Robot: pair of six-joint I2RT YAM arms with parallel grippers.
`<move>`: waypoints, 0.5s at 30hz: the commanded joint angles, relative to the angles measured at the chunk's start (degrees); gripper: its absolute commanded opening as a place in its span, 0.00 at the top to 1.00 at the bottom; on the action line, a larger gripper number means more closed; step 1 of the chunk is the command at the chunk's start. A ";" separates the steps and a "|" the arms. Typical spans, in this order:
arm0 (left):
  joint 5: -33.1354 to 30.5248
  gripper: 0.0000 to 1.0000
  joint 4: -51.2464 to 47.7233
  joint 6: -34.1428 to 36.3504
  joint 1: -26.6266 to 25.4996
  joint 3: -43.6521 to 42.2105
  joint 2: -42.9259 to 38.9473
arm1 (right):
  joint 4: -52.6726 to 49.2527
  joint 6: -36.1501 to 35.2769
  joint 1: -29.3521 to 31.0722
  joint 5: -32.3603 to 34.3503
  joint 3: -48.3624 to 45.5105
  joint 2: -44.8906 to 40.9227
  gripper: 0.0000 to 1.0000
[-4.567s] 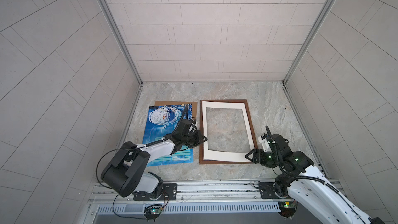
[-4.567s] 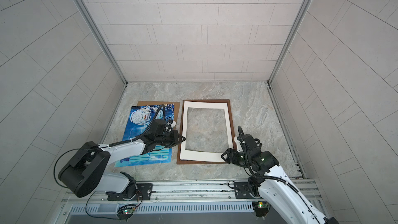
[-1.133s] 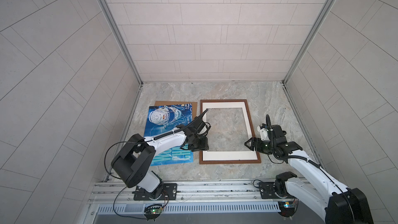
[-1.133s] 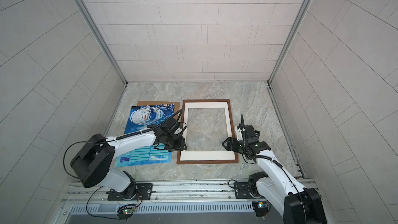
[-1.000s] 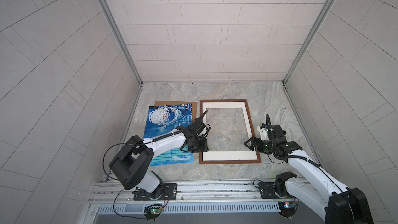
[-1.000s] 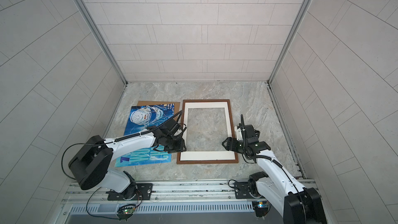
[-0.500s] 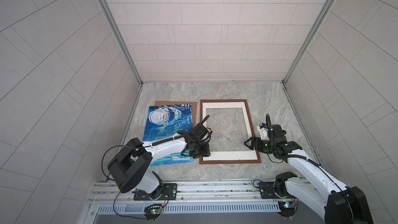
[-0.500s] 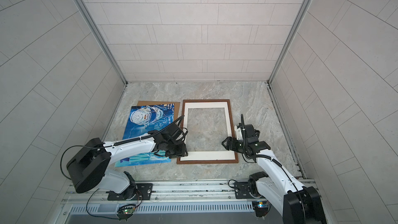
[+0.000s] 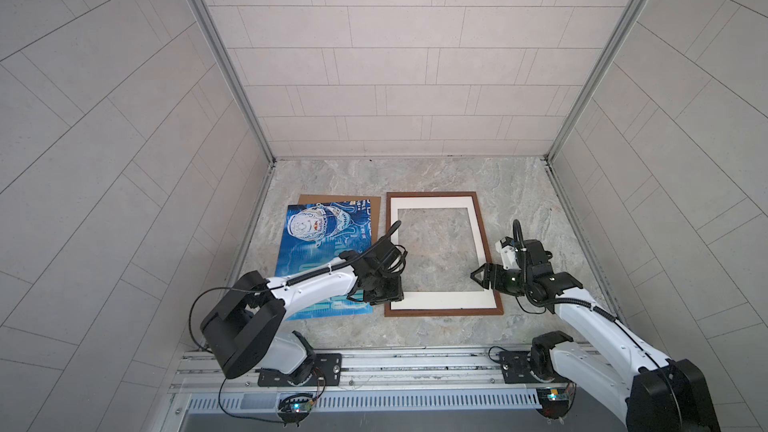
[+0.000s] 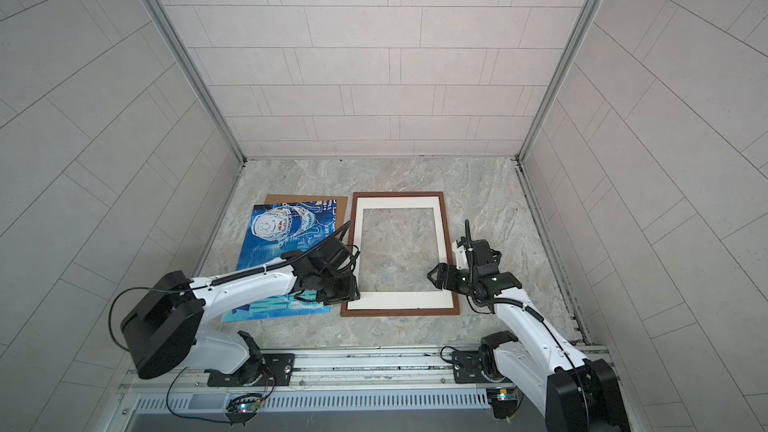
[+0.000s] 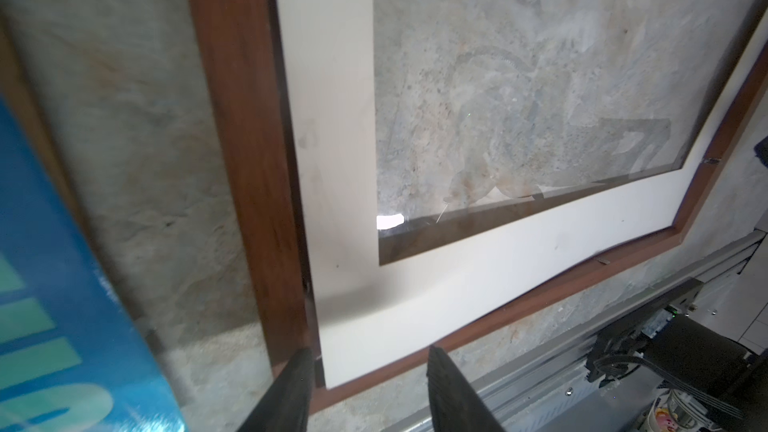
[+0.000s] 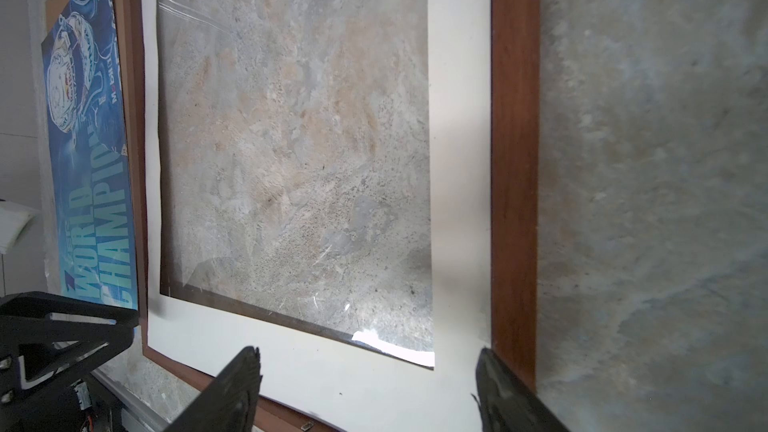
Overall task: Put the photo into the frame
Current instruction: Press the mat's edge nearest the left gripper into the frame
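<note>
Left wrist view: left gripper half-open, right gripper wide, both empty over the frame. Fetching the photo comes next; you must pinch its thin edge.

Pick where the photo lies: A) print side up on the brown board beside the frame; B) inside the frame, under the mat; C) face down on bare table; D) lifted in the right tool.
A: the photo lies print side up on the brown backing board, beside the frame, which holds only the white mat and a clear sheet.
</note>
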 commanded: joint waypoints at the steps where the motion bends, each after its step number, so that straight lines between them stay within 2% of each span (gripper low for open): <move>1: 0.03 0.47 -6.77 -2.64 -0.98 1.43 -1.65 | 0.31 -0.68 -0.41 -0.22 0.64 0.26 0.23; 9: 0.25 0.46 -1.84 -10.87 -8.26 -1.93 -2.49 | 1.15 -0.42 -0.42 -0.40 0.79 0.62 0.23; 15: 0.17 0.46 0.64 -12.48 -9.47 -2.76 -1.21 | 1.15 -0.75 -0.38 -0.55 1.18 1.00 0.23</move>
